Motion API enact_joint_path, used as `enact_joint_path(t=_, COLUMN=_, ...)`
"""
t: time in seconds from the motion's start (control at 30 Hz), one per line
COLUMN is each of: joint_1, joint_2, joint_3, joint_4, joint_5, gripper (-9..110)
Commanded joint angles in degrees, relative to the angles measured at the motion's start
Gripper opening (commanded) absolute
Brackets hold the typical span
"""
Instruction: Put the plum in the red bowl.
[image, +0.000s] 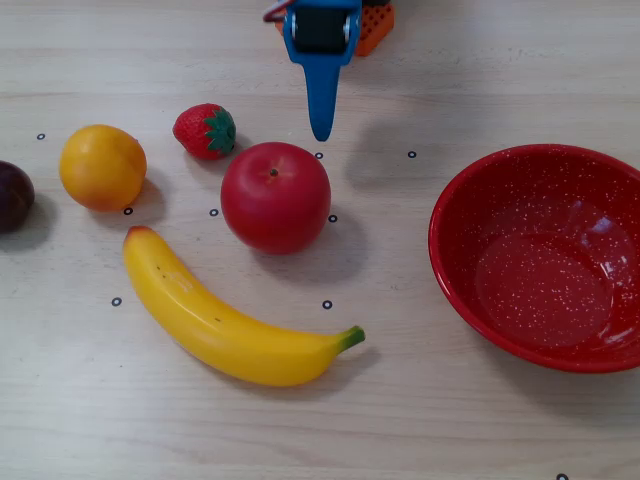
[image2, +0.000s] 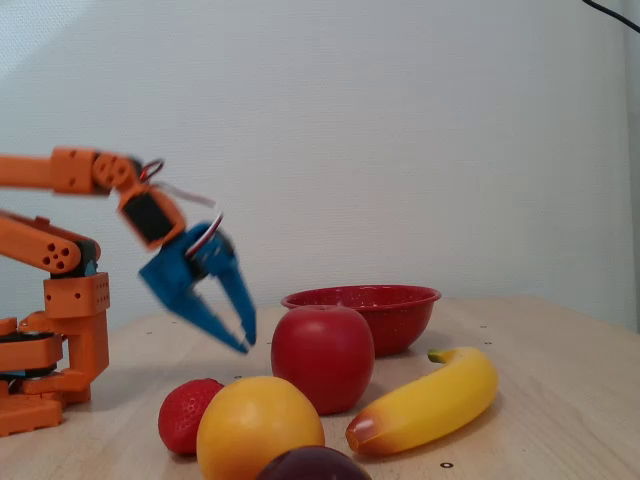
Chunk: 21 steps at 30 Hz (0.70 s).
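Plum (image2: 313, 464) first: in the low side-on fixed view it is the nearest thing to the lens, cut off at the bottom edge just in front of the orange (image2: 260, 428). In the downward fixed view it sits at the far left edge (image: 14, 196), beside the orange and well apart from everything else on the bench (image: 400, 420). You should expect it to be small, light and smooth, so it may roll or squirt out; take it across its widest middle, from above, with both fingers low on the sides.

Next back come the strawberry (image2: 190, 415), banana (image2: 425, 400) and apple (image2: 322, 358).

Behind them, the red bowl (image2: 362, 315) stands upright and holds nothing; its speckled floor is bare in the downward view (image: 540, 255). It is wide, so the drop should be forgiving.

Nearer than the bowl, your pincer (image2: 232, 330) hangs above the bench, slightly parted and motion-blurred, holding nothing.
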Motion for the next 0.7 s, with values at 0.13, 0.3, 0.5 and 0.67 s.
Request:
enact_joint_path(t=0.13, joint_1=-8.17, joint_2=-18.90, joint_3=-32.26, joint_4=14.68, joint_5=4.39, gripper=0)
enact_joint_path(t=0.3, joint_1=-12.22, joint_2=-34.72, joint_3=-55.72, joint_4=31.73, joint_5=9.67, gripper=3)
enact_joint_path(t=0.5, joint_1=-19.16, joint_2=-46.49, joint_3=-72.77, joint_4=40.25, joint_5=13.36, gripper=4)
enact_joint_path(t=0.67, joint_1=-24.61, joint_2=-52.29, joint_3=-78.57, joint_4=40.61, joint_5=22.32, gripper=2)
